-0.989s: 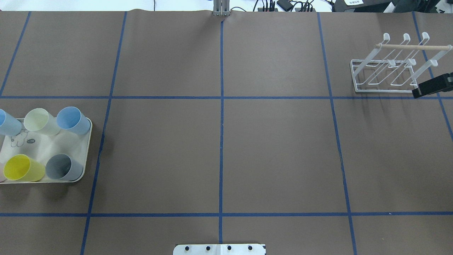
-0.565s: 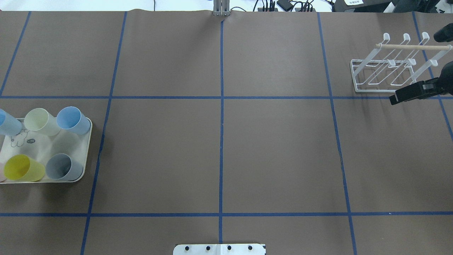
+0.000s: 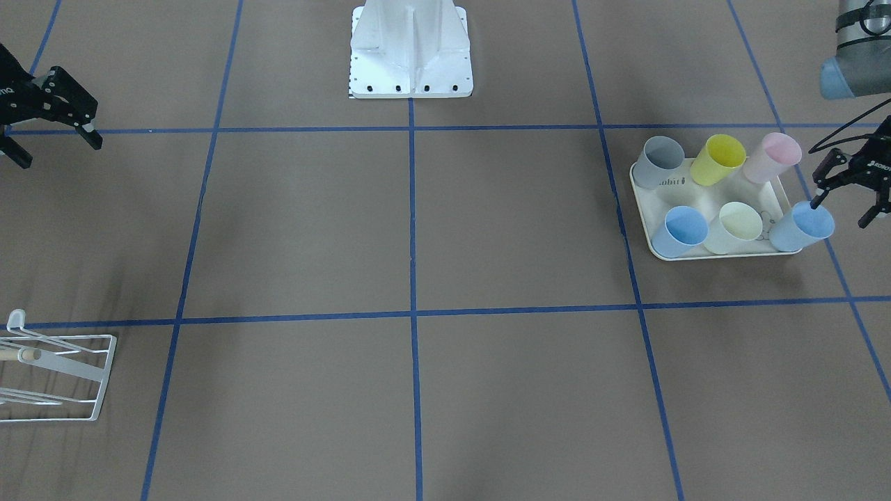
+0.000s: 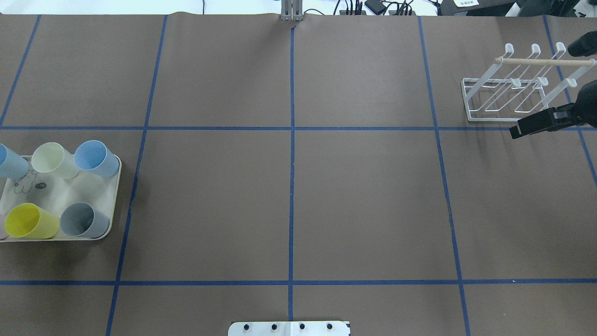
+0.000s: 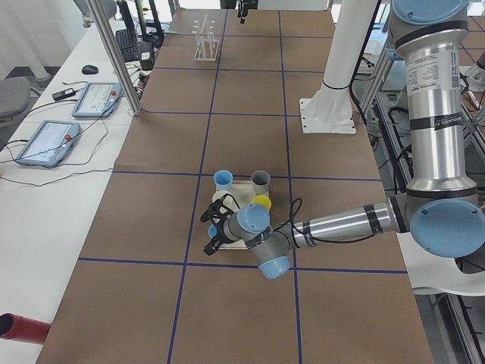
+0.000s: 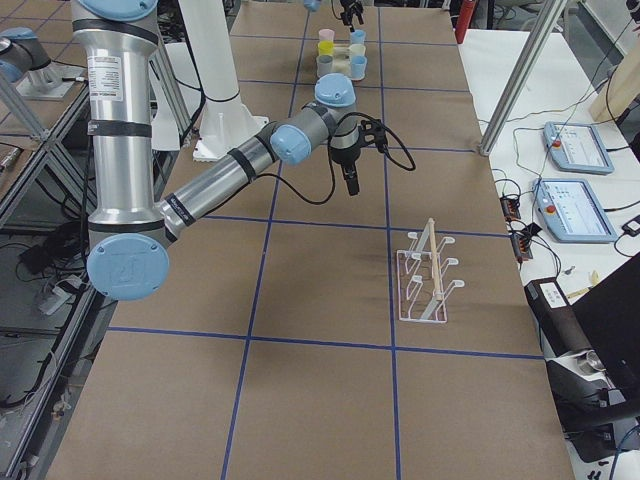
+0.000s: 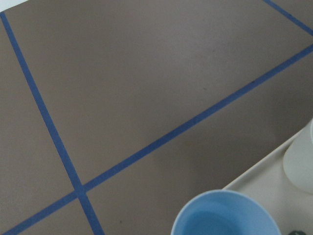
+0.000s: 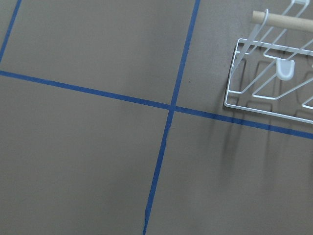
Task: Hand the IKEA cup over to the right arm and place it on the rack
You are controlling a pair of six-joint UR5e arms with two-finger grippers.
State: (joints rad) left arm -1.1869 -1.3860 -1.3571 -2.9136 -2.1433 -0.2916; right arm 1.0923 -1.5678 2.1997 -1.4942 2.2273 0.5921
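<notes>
Several IKEA cups stand on a cream tray [image 3: 783, 252]. The light blue cup [image 3: 802, 227] at the tray's outer corner is the one by my left gripper [image 3: 838, 213]. That gripper is open, with one fingertip at the cup's rim. The left wrist view shows this cup [image 7: 226, 216] from above. My right gripper [image 3: 62, 154] hangs open and empty above the table, just in front of the white wire rack [image 4: 513, 88]; in the overhead view its fingers [image 4: 524, 128] point left. The rack [image 8: 274, 73] holds nothing.
Also on the tray are a blue cup [image 4: 95, 157], a cream cup [image 4: 53, 158], a yellow cup [image 4: 30, 221], a grey cup [image 4: 84, 219] and a pink cup [image 3: 771, 156]. The robot's white base [image 3: 411, 52] stands at the table's middle edge. Blue tape lines grid the brown table.
My right gripper has moved left, further into the overhead view, in front of the rack. The cups and tray have stayed where they were.
</notes>
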